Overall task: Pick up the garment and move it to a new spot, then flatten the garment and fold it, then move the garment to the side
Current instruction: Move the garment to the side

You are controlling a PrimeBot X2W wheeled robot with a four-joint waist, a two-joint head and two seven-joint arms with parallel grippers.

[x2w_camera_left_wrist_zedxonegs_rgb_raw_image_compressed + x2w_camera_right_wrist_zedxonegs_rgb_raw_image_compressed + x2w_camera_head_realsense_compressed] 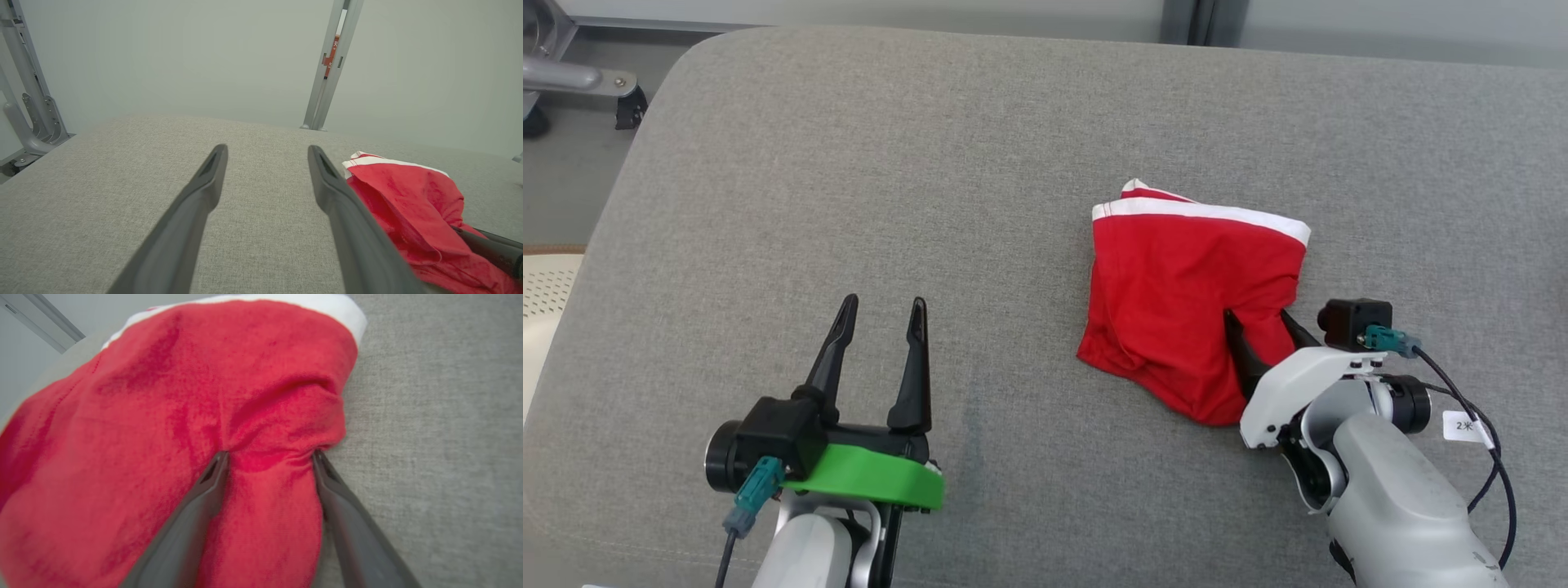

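Across nearly the whole head view a broad grey woven-fabric cushion (915, 163) with a rounded far-left corner is seen, and everything else is laid on it or held over it. On its right half a crumpled red cloth garment (1176, 294) is found, loosely bunched and partly doubled over, with a white band (1209, 214) running along its far edge. At the garment's near right corner the right gripper (1258, 320) is met, carried on a pale grey forearm (1396, 498) that enters from the lower right. Its two long dark fingers are spread wide and pushed into the cloth. In the right wrist view a raised ridge of red fabric is seen between them, and the fingertips (220, 461) are buried in a crease. The jaws are held apart rather than pinched together. The left gripper (885, 302) is held over bare cushion at the lower left, well apart from the garment. Its fingers are likewise spread, and plain grey fabric is seen through the gap in the left wrist view. A bright green plastic bracket (874, 482) is fitted behind those fingers, and a small teal cable connector (756, 486) is plugged in beside it. A small white paper tag (1466, 426) is hung on the black cable at the right wrist.
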